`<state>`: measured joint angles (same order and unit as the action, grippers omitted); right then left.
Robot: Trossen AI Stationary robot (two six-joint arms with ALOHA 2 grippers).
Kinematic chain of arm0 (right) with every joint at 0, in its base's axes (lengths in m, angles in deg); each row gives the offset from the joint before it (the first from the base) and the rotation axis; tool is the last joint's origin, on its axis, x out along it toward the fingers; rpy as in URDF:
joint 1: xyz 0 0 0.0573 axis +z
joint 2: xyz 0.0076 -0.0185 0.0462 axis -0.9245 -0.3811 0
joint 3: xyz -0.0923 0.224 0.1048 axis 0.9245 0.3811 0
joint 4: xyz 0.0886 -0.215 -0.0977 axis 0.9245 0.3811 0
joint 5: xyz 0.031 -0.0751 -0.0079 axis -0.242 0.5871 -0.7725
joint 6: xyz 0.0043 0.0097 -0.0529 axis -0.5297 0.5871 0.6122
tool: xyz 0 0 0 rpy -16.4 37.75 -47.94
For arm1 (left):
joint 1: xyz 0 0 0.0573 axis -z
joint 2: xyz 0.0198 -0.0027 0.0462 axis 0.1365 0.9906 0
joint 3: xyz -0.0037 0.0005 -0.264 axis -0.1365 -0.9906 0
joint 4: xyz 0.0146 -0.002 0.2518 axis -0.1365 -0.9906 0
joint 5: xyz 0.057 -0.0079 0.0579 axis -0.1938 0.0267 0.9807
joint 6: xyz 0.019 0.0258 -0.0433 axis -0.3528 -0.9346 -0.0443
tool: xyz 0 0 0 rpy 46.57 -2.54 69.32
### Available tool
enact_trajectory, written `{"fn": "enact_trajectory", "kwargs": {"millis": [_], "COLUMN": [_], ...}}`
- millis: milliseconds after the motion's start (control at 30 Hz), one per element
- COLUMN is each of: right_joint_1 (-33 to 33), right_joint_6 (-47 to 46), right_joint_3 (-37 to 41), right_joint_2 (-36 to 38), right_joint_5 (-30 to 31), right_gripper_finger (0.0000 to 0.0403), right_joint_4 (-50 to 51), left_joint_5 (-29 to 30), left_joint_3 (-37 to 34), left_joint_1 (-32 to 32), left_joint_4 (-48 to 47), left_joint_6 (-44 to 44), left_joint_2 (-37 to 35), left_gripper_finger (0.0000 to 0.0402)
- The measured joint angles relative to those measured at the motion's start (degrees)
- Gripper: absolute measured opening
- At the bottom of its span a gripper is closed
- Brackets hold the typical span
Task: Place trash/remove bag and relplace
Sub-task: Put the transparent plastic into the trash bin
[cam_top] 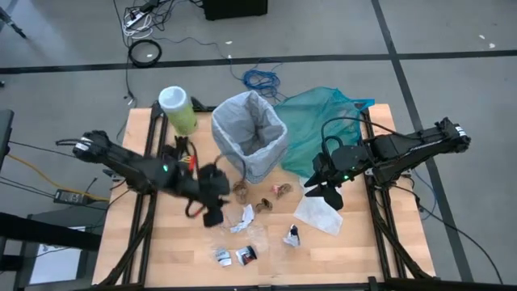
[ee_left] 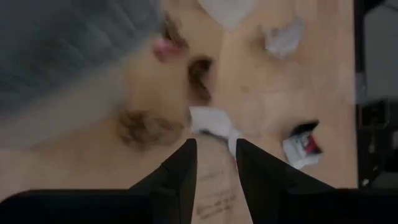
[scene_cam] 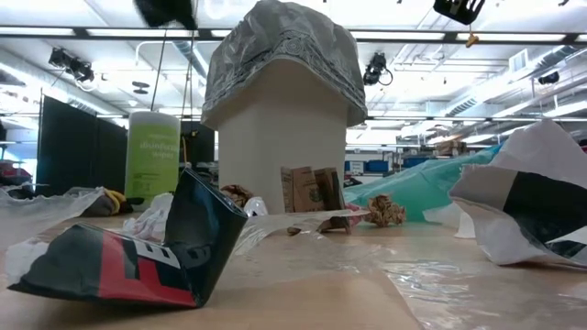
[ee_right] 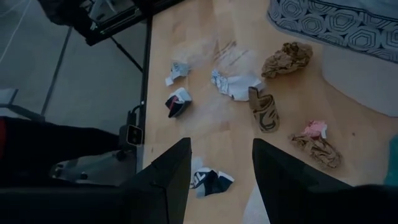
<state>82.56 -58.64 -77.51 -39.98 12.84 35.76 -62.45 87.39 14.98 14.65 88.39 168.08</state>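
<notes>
White scrap [ee_left: 208, 121] just beyond left fingers [ee_left: 183, 168]; nothing held.

Green canister [cam_top: 178, 110] stands upright at the table's [cam_top: 355, 250] far left corner. Teal-green plastic bag [cam_top: 323, 121] lies crumpled at far right. Blue cable coil [cam_top: 260, 79] on floor beyond.

Bin [cam_top: 249, 136] mid-rear on desk [cam_top: 355, 250], bag [cam_top: 260, 121] in it; trash [cam_top: 266, 202] scattered in front; bottle [cam_top: 178, 109] to its left.

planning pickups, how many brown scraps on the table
3: a wad by the bin's base, a folded piece beside it, a pinkish one nearer the right gripper. Others may hide.
</notes>
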Motion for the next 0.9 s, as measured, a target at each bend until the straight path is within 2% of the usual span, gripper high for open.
{"fn": "enact_trajectory", "kwargs": {"millis": [333, 533, 667, 900], "right_joint_1": [-0.02, -0.02, -0.48, -0.87], "right_joint_6": [-1.77, -2.15, -3.51, -4.23], "right_joint_3": [0.00, 0.00, 0.00, 0.00], "right_joint_2": [-0.02, -0.02, 0.00, -0.02], "right_joint_5": [0.19, 0.17, 0.17, 0.99], "right_gripper_finger": [0.0162, 0.0162, 0.0162, 0.0162], "right_joint_4": [0.06, 0.04, 0.04, 0.00], "left_joint_5": [2.32, 7.34, 9.83, 11.63], "left_joint_3": [-21.66, -32.55, -36.68, -38.34], "left_joint_1": [5.80, 6.95, 6.98, 6.98], "left_joint_4": [25.09, 40.42, 44.52, 48.75], "left_joint_6": [7.88, 10.54, 12.29, 10.04], "left_joint_2": [0.25, 0.36, 1.04, 4.57], "left_gripper_finger": [0.0120, 0.0120, 0.0120, 0.0120]}}
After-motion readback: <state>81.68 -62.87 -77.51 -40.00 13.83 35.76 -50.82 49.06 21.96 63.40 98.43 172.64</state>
